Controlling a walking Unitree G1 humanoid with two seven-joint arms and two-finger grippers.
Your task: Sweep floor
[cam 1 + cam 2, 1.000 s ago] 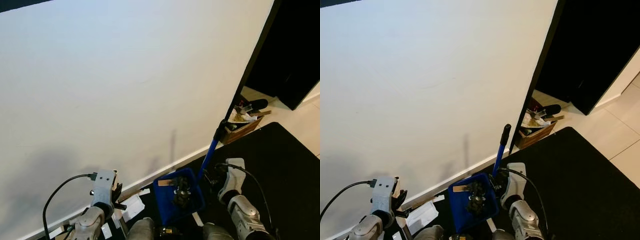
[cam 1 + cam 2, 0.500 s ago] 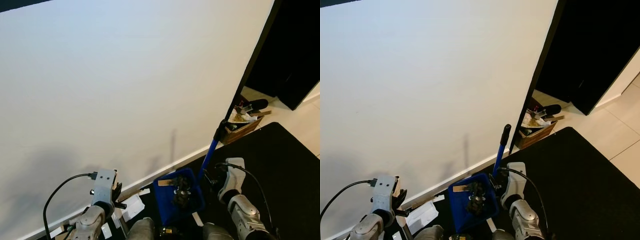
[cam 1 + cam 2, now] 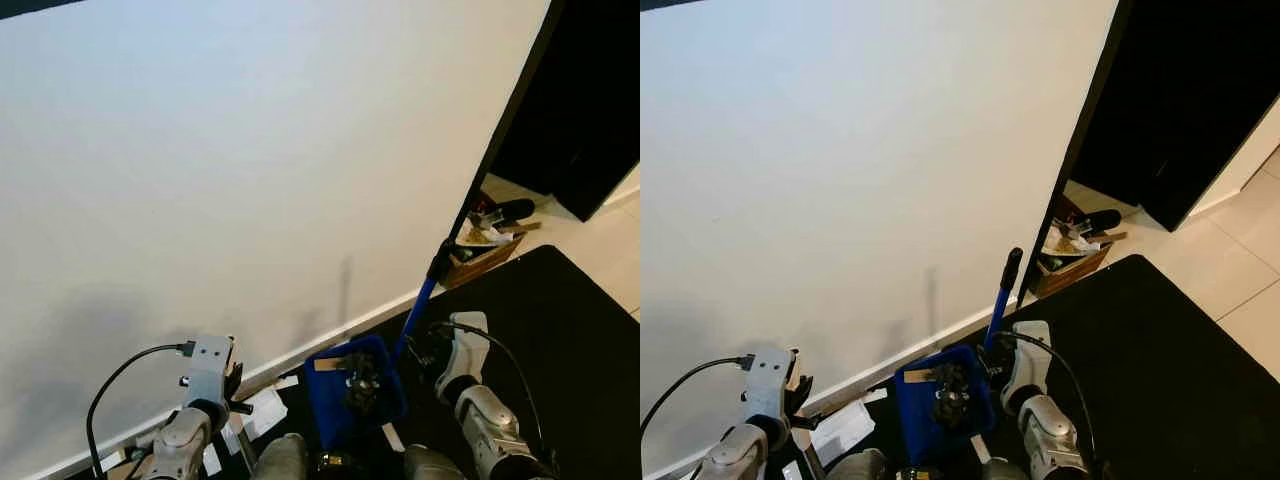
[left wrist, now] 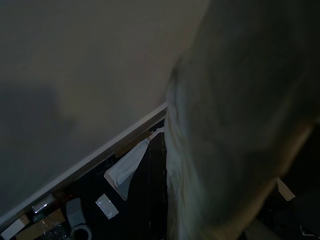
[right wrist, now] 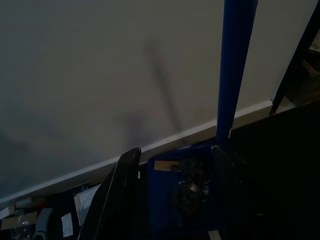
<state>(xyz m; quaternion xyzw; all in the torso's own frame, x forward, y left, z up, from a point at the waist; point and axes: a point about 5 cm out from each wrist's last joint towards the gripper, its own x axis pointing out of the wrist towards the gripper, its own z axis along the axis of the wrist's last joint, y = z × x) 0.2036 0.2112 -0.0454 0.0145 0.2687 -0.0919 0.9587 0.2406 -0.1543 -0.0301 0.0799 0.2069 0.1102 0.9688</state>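
Note:
A blue dustpan (image 3: 355, 395) stands on the black mat by the wall, with a dark clump of debris (image 3: 362, 378) and a brown scrap in it. Its long blue handle (image 3: 418, 305) rises upright to a black grip. My right gripper (image 3: 425, 352) is low against that handle. In the right wrist view its fingers (image 5: 120, 190) stand apart, the gripper (image 5: 176, 152) open over the pan, and the handle (image 5: 235, 65) runs past one fingertip. My left gripper (image 3: 235, 393) hovers near the baseboard, and a pale blurred thing (image 4: 240, 125) hides much of the left wrist view.
A white wall (image 3: 260, 160) stands close ahead. White paper scraps (image 3: 262, 410) and small litter (image 4: 107, 206) lie by the baseboard. A cardboard box of rubbish (image 3: 482, 250) sits at a dark doorway (image 3: 590, 90). The black mat (image 3: 570, 340) meets pale tiles (image 3: 610, 240) on the right.

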